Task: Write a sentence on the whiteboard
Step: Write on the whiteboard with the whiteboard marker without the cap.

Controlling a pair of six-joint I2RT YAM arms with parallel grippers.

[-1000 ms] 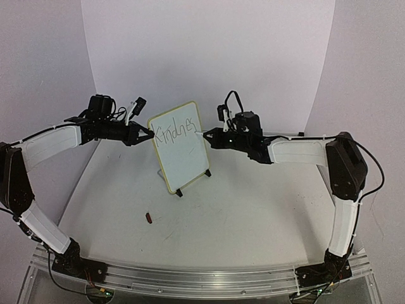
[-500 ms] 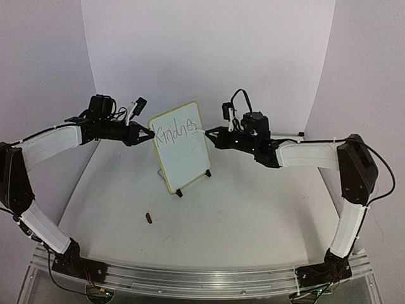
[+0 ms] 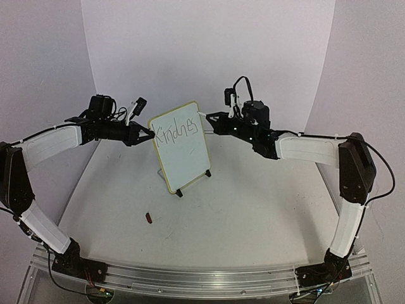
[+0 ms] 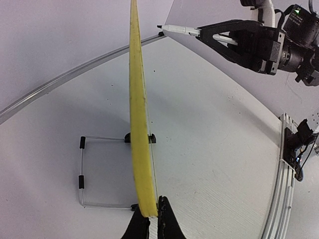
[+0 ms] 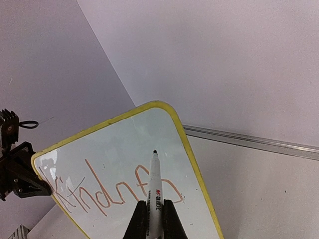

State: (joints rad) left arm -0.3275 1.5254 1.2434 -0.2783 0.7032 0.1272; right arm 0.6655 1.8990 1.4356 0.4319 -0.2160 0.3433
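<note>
Step in hand: writing the first word. The sentence (image 3: 177,131), in thin reddish-orange handwriting, so far reads "Kindnes" along the top line, so I judge the task to be at an early stage.
Board: the small white rectangular whiteboard with a pale yellow frame (image 3: 185,161) stands upright on its thin wire stand with black feet (image 4: 82,174), mid-table and tilted slightly back. Its lower half is bare.
Left gripper (image 3: 150,135): pressed together on the board's left frame edge, steadying it.
Right gripper (image 5: 154,204): pinching a slim white marker with a dark tip (image 5: 155,181), pointed at the board's upper right corner.
Tip contact: seen from the left wrist the tip seems to stand just off the face, though the angle makes this hard to tell.
Next move: bring the tip onto the surface just right of the last letter. Little room is left before the yellow frame, so the missing letter must be small. After that, drop to a fresh line.
Also there: a small dark red cap-like piece (image 3: 149,218) lies on the pale table (image 3: 253,209), well apart from the board.
</note>
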